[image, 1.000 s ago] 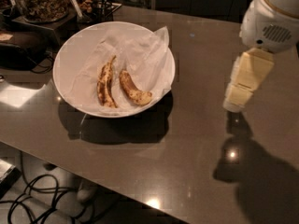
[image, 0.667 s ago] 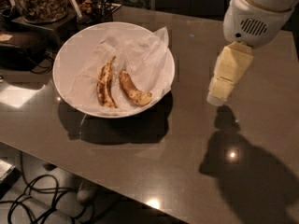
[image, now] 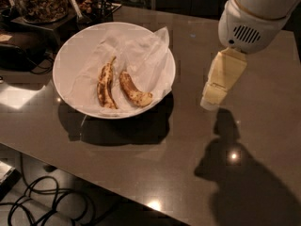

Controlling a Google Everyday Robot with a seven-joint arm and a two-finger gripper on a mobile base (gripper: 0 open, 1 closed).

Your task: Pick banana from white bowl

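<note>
Right, I've got the dark glossy counter (image: 141, 173) filling most of my view, running from the near left edge up to the far right. My arm's white housing (image: 254, 18) comes in at the top right, well clear of everything, and throws a broad shadow (image: 240, 182) on the counter below it.

Next, the white bowl (image: 63, 55) sits on the left half of the counter, wide and shallow, lined with crumpled white paper (image: 146, 51) that pokes up over its far right rim.

The cream-coloured hand (image: 210, 100) hangs from the housing, angled down and to the left, well above the counter and off to the right of the bowl, apart from it. It carries nothing, and from this side-on angle I cannot tell whether it is set wide or narrow.

The banana (image: 134, 91) lies on the paper right of the bowl's middle, thick, curved, speckled brown, its blunt end toward the near right rim. Just beside it on the left lies the slimmer banana (image: 106, 84), dark-streaked, thin stem pointing away from me.

Down at the bottom left, dark cables (image: 42, 197) loop on the floor.
</note>
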